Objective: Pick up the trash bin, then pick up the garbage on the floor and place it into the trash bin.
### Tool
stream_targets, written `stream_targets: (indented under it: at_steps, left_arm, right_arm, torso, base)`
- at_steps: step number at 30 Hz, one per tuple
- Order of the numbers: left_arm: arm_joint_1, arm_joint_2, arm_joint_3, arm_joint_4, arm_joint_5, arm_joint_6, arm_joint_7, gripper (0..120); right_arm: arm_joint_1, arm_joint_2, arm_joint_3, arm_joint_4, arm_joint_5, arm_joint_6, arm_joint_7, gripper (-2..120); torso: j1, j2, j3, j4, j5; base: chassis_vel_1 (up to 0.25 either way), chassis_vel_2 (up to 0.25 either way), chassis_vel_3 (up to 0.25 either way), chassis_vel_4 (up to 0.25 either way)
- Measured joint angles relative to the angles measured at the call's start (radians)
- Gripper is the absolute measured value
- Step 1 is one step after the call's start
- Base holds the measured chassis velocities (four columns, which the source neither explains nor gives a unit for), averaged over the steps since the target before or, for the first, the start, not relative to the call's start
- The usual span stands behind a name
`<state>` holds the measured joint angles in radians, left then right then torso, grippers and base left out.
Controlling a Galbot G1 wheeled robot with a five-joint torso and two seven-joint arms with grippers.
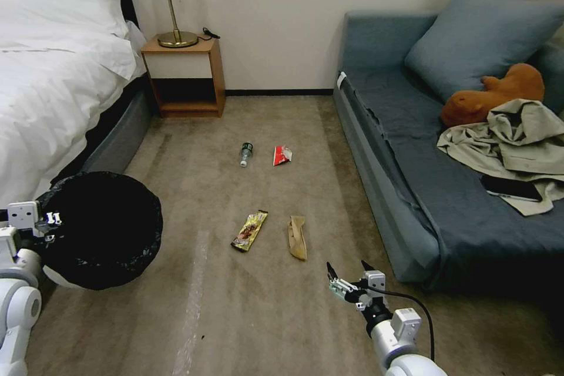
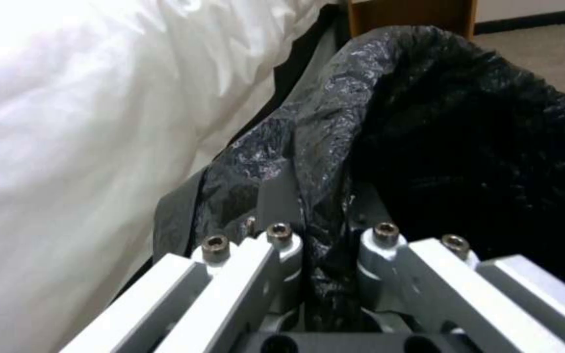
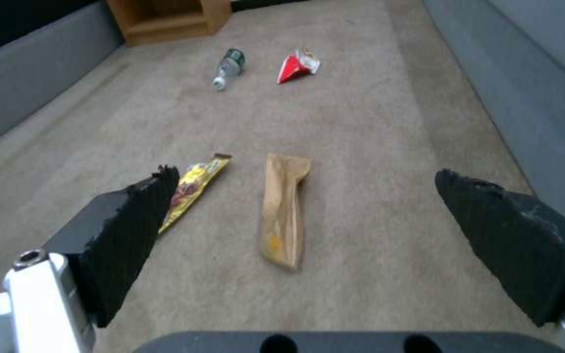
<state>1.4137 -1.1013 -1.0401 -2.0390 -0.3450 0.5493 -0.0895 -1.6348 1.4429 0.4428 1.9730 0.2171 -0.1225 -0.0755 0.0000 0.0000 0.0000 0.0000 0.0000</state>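
Left gripper [image 1: 50, 224] pinches the bagged rim of the trash bin [image 1: 100, 229], held up off the carpet [image 1: 194, 317] at the robot's left, just beside the bed [image 1: 53, 82]. The bin's white wall is mostly covered by the black bag [image 2: 466, 127], only a sliver shows under it, and the inside is too dark to read. In the left wrist view bag plastic is bunched between the pressed-together fingers [image 2: 276, 245].

Snack-bar wrapper [image 1: 249, 230] lies flat mid-floor, long axis running away from the robot, far end tipped slightly right. In the right wrist view one black pad [image 3: 132, 230] covers its near end. Just beside it and apart, the tan paper wrapper [image 1: 297, 237] lies long axis near straight away.

Farther off, the small bottle [image 1: 245, 154] lies on its side, cap toward the robot; label text too small to read. The red-and-white packet [image 1: 282, 155] lies near it.

Right gripper [image 1: 351, 270] hangs low over the carpet with fingers spread wide, near the sofa [image 1: 411, 188], short of the tan wrapper, touching nothing.
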Motion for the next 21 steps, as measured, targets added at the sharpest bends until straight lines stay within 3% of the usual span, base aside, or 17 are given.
stream_targets:
  at_steps: [21]
  left_arm:
    - [0.015, -0.004, -0.024, -0.006, -0.005, -0.001, 0.006, 5]
  right_arm:
    - [0.006, 0.002, -0.025, -0.035, -0.025, 0.005, 0.001, 100]
  torso:
    - [0.0, 0.0, 0.0, 0.0, 0.0001]
  base:
    - [-0.135, 0.134, 0.14, -0.135]
